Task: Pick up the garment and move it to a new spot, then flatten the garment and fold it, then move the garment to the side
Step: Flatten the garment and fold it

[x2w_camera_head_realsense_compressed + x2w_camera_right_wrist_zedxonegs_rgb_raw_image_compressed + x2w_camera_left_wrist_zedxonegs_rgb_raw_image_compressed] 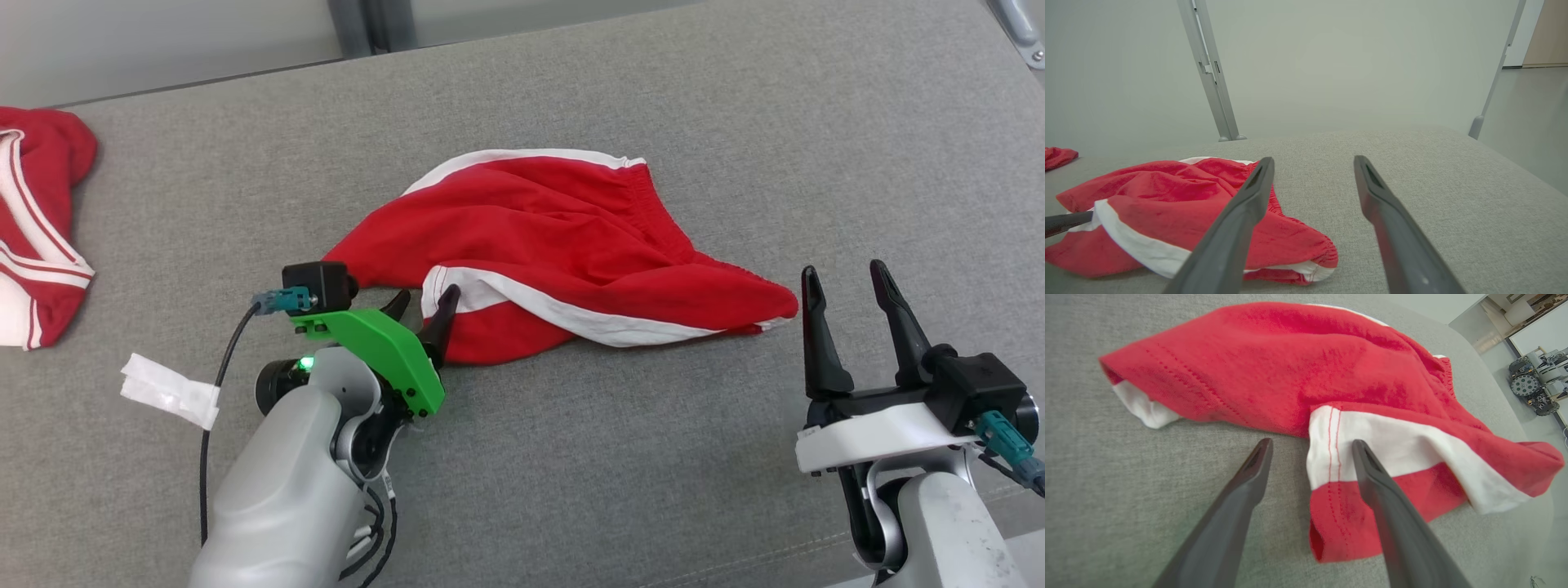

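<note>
Soft matt red-and-white cloth garment, coarse grey woven fabric surface, smooth matt dark plastic fingers

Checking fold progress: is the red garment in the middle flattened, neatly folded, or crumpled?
Crumpled. The red garment lies bunched and wrinkled on the grey surface, with a white-trimmed hem flipped over and no neat fold.

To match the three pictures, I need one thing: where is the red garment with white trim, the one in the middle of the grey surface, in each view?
Head view: the garment lies at the centre, just past the open left gripper.
Left wrist view: the garment spreads across the upper half.
Right wrist view: the garment lies at the lower left.
Shared landmark: its white hem band.
</note>
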Robot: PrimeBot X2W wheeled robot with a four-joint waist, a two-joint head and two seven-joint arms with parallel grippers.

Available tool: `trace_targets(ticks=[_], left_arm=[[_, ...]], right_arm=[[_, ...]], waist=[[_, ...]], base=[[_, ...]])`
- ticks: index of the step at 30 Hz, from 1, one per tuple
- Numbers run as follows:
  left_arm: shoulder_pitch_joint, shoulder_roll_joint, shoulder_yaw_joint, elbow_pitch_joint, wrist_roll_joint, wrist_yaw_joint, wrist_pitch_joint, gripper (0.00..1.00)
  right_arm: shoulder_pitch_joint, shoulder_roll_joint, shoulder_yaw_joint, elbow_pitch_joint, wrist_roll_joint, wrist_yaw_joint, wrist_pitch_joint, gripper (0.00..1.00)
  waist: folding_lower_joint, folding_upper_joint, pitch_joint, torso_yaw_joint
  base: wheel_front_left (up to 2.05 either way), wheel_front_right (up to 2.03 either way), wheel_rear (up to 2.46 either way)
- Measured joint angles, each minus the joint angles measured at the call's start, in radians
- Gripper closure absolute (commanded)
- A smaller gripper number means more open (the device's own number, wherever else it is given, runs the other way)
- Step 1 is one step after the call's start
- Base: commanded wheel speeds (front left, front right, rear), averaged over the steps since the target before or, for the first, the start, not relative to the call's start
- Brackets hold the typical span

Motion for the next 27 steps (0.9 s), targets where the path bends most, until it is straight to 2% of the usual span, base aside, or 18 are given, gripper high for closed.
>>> trace_targets(ticks=[10,11,12,13,14,15,16,21,23,27], left_arm=[[-0.037,0.0,-0.012,0.018,-0.066,-0.021,0.013,0.0],[-0.042,0.0,-0.012,0.018,-0.069,-0.023,0.009,0.05],[-0.046,0.0,-0.013,0.017,-0.072,-0.024,0.009,0.3],[-0.047,0.0,-0.015,0.016,-0.072,-0.024,0.009,0.41],[-0.047,0.001,-0.018,0.016,-0.074,-0.024,0.009,0.59],[-0.047,0.001,-0.022,0.016,-0.081,-0.025,0.01,0.63],[-0.047,0.001,-0.026,0.016,-0.085,-0.025,0.018,0.72],[-0.047,0.005,-0.037,0.018,-0.096,-0.026,0.019,0.83],[-0.047,0.005,-0.043,0.018,-0.098,-0.028,0.019,1.0],[-0.048,0.007,-0.05,0.011,-0.101,-0.028,0.007,1.0]], right_arm=[[-0.004,0.0,-0.013,-0.002,0.001,0.0,0.0,0.0],[-0.007,0.0,-0.013,-0.002,0.001,0.0,0.0,0.0],[-0.009,0.0,-0.014,-0.002,0.001,0.0,0.0,0.0],[-0.008,0.0,-0.014,-0.002,0.001,0.0,0.0,0.0],[-0.008,0.0,-0.014,-0.002,0.001,0.0,0.0,0.0],[-0.008,0.0,-0.014,-0.003,0.001,0.0,0.0,0.0],[-0.009,0.0,-0.014,-0.003,0.001,0.0,0.0,0.0],[-0.01,0.0,-0.013,-0.003,0.001,0.0,0.0,0.0],[-0.011,0.0,-0.016,-0.003,0.001,0.0,0.0,0.0],[-0.011,0.0,-0.022,-0.004,0.001,0.0,0.0,0.0]], waist=[[0.0,0.0,0.02,-0.012],[0.0,0.0,0.02,-0.011],[0.0,0.0,0.02,-0.01],[0.0,0.0,0.02,-0.009],[0.0,0.0,0.02,-0.008],[0.0,0.0,0.021,-0.008],[0.0,0.0,0.021,-0.008],[0.0,0.0,0.022,-0.011],[0.0,0.0,0.022,-0.012],[0.0,0.0,0.019,-0.013]], base=[[0.0,0.0,0.0],[0.0,0.0,0.0],[0.0,0.0,0.0],[0.0,0.0,0.0],[0.0,0.0,0.0],[0.0,0.0,0.0],[0.0,0.0,0.0],[0.0,0.0,0.0],[0.0,0.0,0.0],[0.0,0.0,0.0]])
